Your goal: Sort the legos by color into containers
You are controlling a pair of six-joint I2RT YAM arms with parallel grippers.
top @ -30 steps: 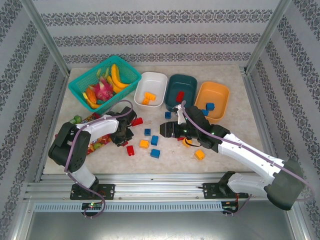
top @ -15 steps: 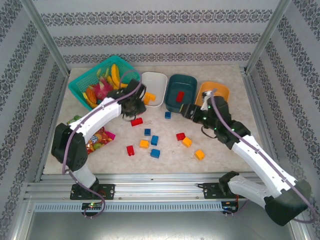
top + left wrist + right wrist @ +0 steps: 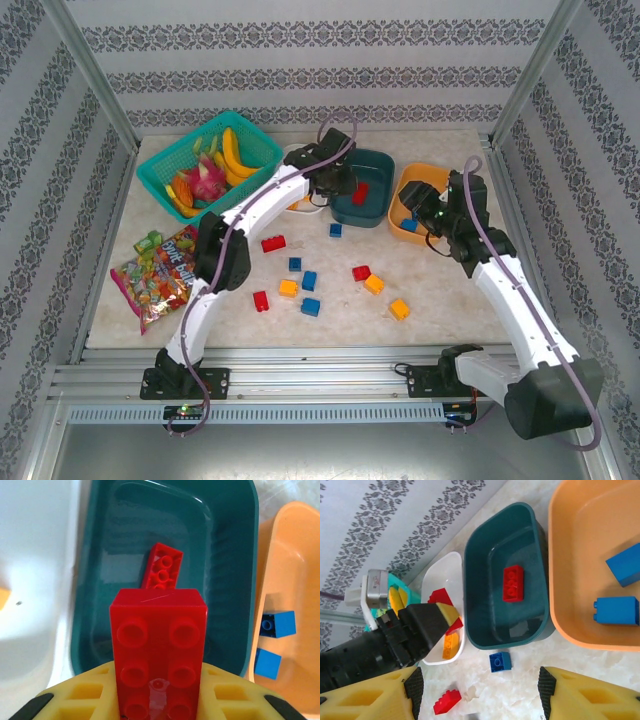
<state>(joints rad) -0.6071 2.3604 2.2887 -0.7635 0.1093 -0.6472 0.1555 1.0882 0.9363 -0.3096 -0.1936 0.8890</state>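
Left gripper [image 3: 157, 706]: jaws narrow, clamped on a red lego [image 3: 157, 645], studs up toward the wrist camera. It is held above the dark teal tub [image 3: 235, 580], at the tub's near-left part. How squarely over the floor, I cannot tell.
One red brick [image 3: 162, 571] already lies in that tub, near the middle.
White tub [image 3: 35, 555] sits just left of the teal one, with yellow-orange bricks [image 3: 450, 642] inside. Orange tub [image 3: 292, 540] sits just right, with two blue legos [image 3: 279, 624] inside.

Right gripper [image 3: 480, 684]: jaws well apart, nothing between them. It hangs above the orange tub's left part.
Loose legos [image 3: 311, 306] in red, blue and orange lie scattered on the table, near of the tubs.

Step in hand, as I judge it: drop the red lego into the teal tub.
- Shift it a little right and far first, clear of the rim shared with the white tub.
- Release low so it cannot bounce out.
- Aim beside the brick lying there, not on top of it.
- Open wide, then lift straight up.
- Mind the right arm, close across the tub.
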